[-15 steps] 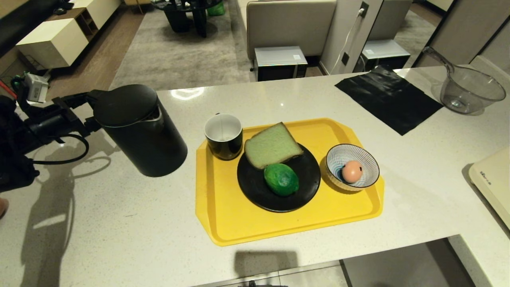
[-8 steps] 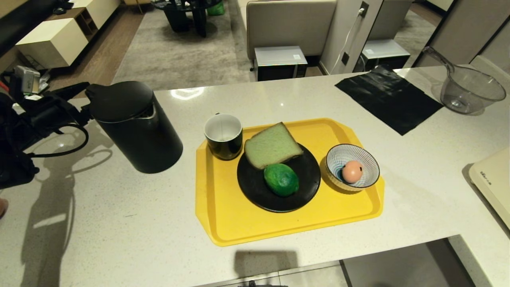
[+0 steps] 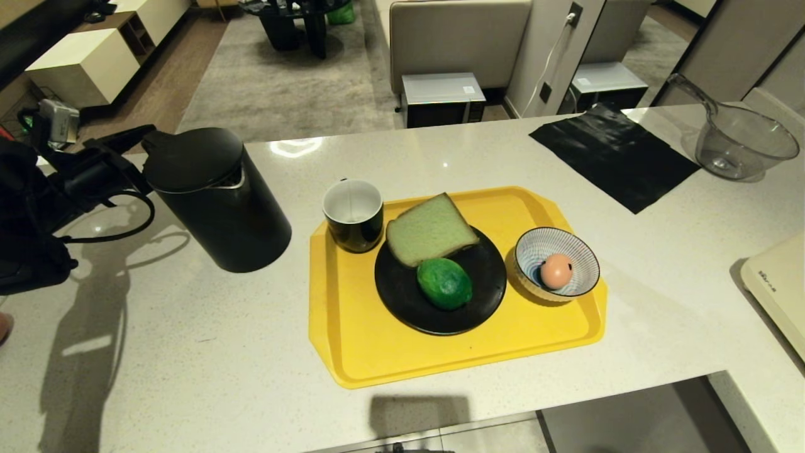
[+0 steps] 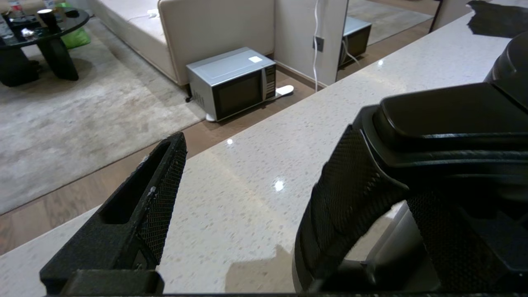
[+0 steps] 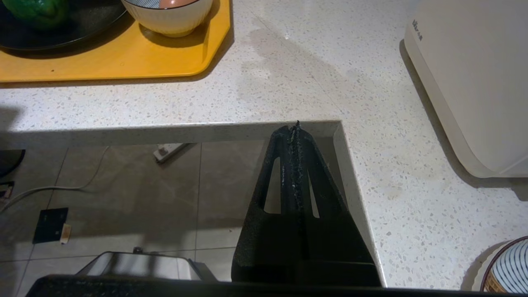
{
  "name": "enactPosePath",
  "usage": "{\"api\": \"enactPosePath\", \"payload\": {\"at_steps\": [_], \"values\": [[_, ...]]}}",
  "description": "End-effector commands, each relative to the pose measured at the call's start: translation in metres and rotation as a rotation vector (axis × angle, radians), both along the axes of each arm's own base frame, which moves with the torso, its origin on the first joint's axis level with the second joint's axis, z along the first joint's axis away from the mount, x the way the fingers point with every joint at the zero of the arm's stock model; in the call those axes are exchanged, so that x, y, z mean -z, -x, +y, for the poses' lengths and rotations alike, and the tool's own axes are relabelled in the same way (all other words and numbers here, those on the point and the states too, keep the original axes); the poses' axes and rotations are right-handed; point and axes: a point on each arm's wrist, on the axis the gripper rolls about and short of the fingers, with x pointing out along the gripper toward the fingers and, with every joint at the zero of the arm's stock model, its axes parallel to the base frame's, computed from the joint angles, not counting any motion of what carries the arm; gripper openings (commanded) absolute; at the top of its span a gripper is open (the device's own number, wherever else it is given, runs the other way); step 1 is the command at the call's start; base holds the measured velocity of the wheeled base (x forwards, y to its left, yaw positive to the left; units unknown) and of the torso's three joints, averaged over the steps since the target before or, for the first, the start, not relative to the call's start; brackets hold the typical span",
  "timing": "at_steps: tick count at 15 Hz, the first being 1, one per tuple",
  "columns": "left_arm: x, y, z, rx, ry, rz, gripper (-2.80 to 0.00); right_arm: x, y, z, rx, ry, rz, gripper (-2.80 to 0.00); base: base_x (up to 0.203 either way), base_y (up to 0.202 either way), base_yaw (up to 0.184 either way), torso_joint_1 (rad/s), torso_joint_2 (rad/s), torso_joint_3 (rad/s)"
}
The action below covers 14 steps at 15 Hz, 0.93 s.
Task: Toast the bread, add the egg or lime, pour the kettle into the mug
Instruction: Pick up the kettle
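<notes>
The kettle (image 3: 217, 198) stands upright on the pale stone counter (image 3: 188, 352), just left of the yellow tray (image 3: 352, 340). The left gripper (image 3: 129, 154) is at the kettle's left side by the handle (image 4: 433, 136) — its fingers (image 4: 156, 189) spread wide, one out over bare counter, the other lying against the handle, and the jaws hold nothing. On the tray, at the corner nearest the kettle, sits the mug (image 3: 353, 215), black outside and white inside. Beside the mug is a black plate (image 3: 402, 296) carrying the bread (image 3: 429, 229) and, touching the bread's near edge, the lime (image 3: 444, 283). Right of the plate, a striped bowl (image 3: 556, 242) holds an egg (image 3: 556, 270). The right gripper (image 5: 295, 128) hangs at the counter's inner corner, below and right of the tray — its fingers pressed together, empty.
</notes>
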Motion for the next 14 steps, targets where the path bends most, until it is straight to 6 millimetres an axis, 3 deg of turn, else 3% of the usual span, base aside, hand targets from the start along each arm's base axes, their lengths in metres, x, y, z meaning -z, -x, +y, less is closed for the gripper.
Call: {"api": "enactPosePath", "payload": {"at_steps": [1,6,14], "values": [[0.000,-0.002,-0.007,0.022,-0.005,-0.004,0.00,0.008,-0.002,0.000,0.000,0.001,0.027,-2.80,0.000,0.000,0.000,0.000,0.00,0.000],[0.004,-0.004,-0.008,0.050,-0.005,0.012,0.00,0.008,-0.002,0.000,-0.001,0.001,0.029,-2.80,0.000,0.000,0.000,0.000,0.00,0.000],[0.016,0.010,0.014,0.187,-0.130,0.033,0.00,0.008,-0.002,0.000,-0.001,0.001,0.027,-2.80,0.000,0.000,0.000,0.000,0.00,0.000]]}}
